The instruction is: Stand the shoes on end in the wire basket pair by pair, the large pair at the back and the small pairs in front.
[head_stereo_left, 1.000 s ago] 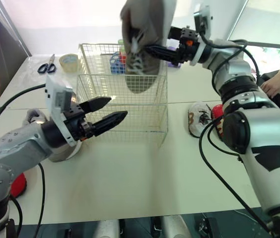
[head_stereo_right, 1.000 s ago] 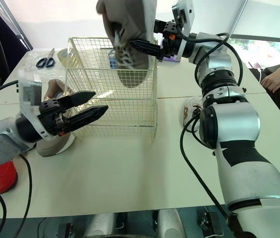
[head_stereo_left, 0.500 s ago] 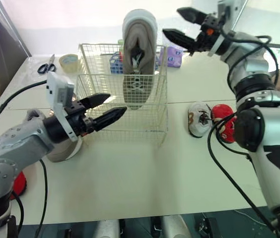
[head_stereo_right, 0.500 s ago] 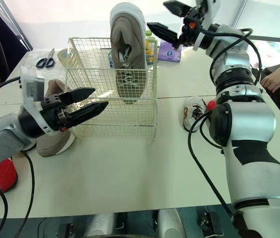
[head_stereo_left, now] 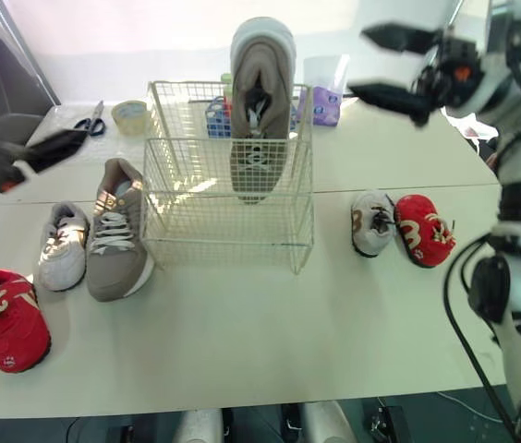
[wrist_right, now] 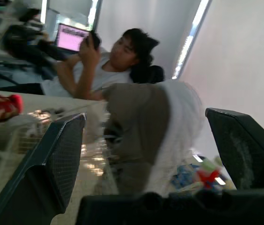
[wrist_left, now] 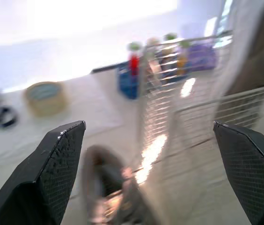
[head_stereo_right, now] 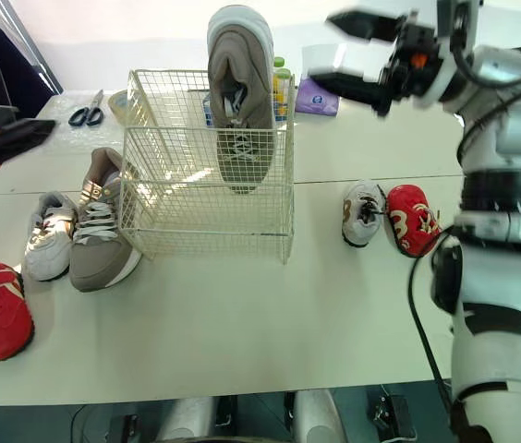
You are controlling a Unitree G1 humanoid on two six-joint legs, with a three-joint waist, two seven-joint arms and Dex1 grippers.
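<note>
**One large shoe stands on end in the basket; both end effectors are empty.**

The large shoe (head_stereo_left: 260, 111) stands toe-down in the back right corner of the wire basket (head_stereo_left: 177, 85), just off the tips of our right end effector (head_stereo_left: 360, 63), which hangs spread and empty above the bench (head_stereo_left: 242, 341). We judge that corner was chosen to leave back-row room for its mate (head_stereo_left: 115, 231), which lies ahead of our left end effector (wrist_left: 147, 125), also spread and empty. The basket top is open, and the small shoes (head_stereo_left: 371, 221) below the right end effector lie apart from its wall.
</note>
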